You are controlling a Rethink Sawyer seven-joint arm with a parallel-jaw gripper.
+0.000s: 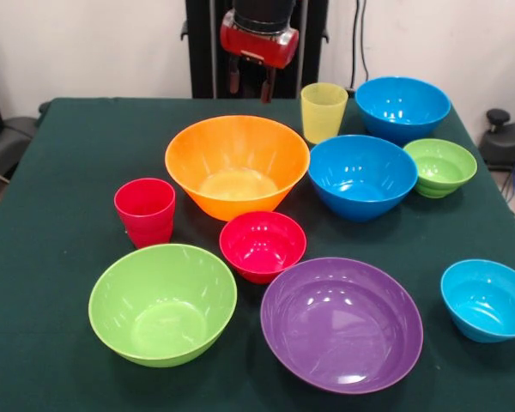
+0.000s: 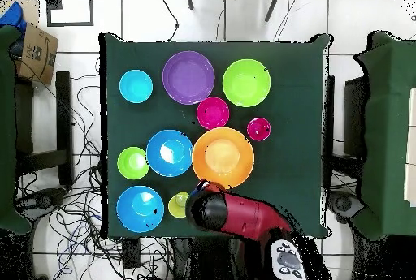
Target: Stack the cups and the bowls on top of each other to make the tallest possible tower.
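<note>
All cups and bowls stand singly on the green table (image 1: 60, 172); none is nested. The large orange bowl (image 1: 237, 165) is at the middle back, with the yellow cup (image 1: 324, 112) to its right. The red cup (image 1: 145, 211), small red bowl (image 1: 263, 245), lime-green bowl (image 1: 162, 303) and purple bowl (image 1: 342, 323) are nearer the camera. Two medium blue bowls (image 1: 361, 176) (image 1: 402, 107), the ribbed green bowl (image 1: 440, 166) and the small blue bowl (image 1: 487, 299) are on the right. My gripper (image 1: 250, 83) hangs open and empty above the table's far edge, behind the orange bowl.
In the overhead view the arm's red head (image 2: 210, 209) sits between the yellow cup (image 2: 179, 204) and the orange bowl (image 2: 223, 157), at the table's robot-side edge. Cables lie on the floor around the table. A cardboard box (image 2: 36, 49) stands off the table.
</note>
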